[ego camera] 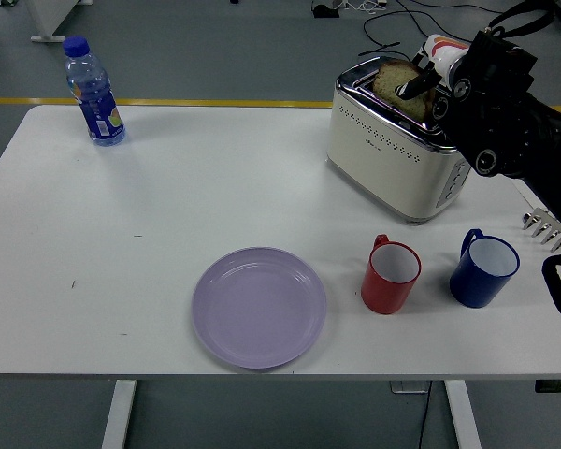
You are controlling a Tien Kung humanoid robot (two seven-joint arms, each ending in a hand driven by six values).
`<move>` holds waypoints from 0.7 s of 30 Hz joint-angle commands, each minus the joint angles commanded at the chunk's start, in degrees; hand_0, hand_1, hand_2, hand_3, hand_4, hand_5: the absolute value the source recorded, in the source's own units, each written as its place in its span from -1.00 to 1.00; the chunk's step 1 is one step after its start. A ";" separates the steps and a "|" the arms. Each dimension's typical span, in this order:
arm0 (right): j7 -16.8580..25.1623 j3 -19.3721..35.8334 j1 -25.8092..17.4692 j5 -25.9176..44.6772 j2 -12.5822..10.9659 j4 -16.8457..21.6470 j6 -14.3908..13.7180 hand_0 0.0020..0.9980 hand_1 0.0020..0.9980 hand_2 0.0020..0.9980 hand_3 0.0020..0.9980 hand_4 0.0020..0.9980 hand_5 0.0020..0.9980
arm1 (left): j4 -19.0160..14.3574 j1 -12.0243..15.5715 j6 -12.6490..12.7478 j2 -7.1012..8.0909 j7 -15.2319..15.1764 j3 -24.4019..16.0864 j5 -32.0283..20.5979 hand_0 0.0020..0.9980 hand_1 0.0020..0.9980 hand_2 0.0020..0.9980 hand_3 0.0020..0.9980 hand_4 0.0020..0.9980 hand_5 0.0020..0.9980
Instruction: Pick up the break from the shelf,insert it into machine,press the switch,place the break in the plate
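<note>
A slice of bread [391, 81] stands partly out of the top slot of the cream and chrome toaster [383, 154] at the back right of the table. My right hand [417, 84] reaches in from the right over the toaster's top, its black fingers [413, 86] closed on the slice's upper right edge. The lilac plate [259, 306] lies empty near the table's front edge, left of the mugs. My left hand is out of view.
A red mug [391, 274] and a blue mug [483, 269] stand in front of the toaster. A blue water bottle [93, 92] stands at the back left. A metal rack [548, 227] shows at the right edge.
</note>
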 joint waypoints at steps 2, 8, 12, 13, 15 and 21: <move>0.33 -0.24 -0.02 0.14 0.00 0.01 -0.41 -0.19 -0.09 -0.02 0.26 0.42 -0.48 | 0.00 0.04 -0.01 -0.02 0.02 -0.19 0.21 0.32 0.18 0.18 0.20 -0.34 0.88; 1.36 -0.95 -0.06 0.80 0.00 -0.12 -1.48 -0.32 -0.22 -0.14 0.11 0.34 -0.57 | 0.00 0.00 -0.02 0.00 0.03 -0.18 0.32 0.32 0.18 0.18 0.20 -0.34 0.87; 1.98 -1.88 -0.16 1.64 0.00 -0.37 -1.70 -0.32 -0.22 -0.14 0.11 0.34 -0.57 | 0.00 -0.08 -0.03 0.02 0.03 -0.15 0.31 0.32 0.18 0.18 0.20 -0.34 0.87; 2.19 -2.07 -0.19 1.84 0.00 -0.44 -1.81 -0.44 -0.34 -0.17 0.03 0.20 -0.76 | 0.00 -0.09 -0.03 0.02 0.03 -0.14 0.29 0.32 0.18 0.18 0.20 -0.34 0.88; 2.44 -2.40 -0.26 2.13 0.00 -0.54 -1.78 -0.44 -0.34 -0.17 0.03 0.20 -0.76 | 0.00 -0.13 -0.03 0.01 0.03 -0.16 0.32 0.32 0.18 0.18 0.20 -0.34 0.88; 3.48 -3.08 -0.44 3.01 0.00 -0.97 -2.43 -0.54 -0.36 -0.20 0.00 0.06 -0.93 | 0.00 -0.17 0.01 0.02 0.00 -0.15 0.23 0.32 0.18 0.18 0.20 -0.34 0.87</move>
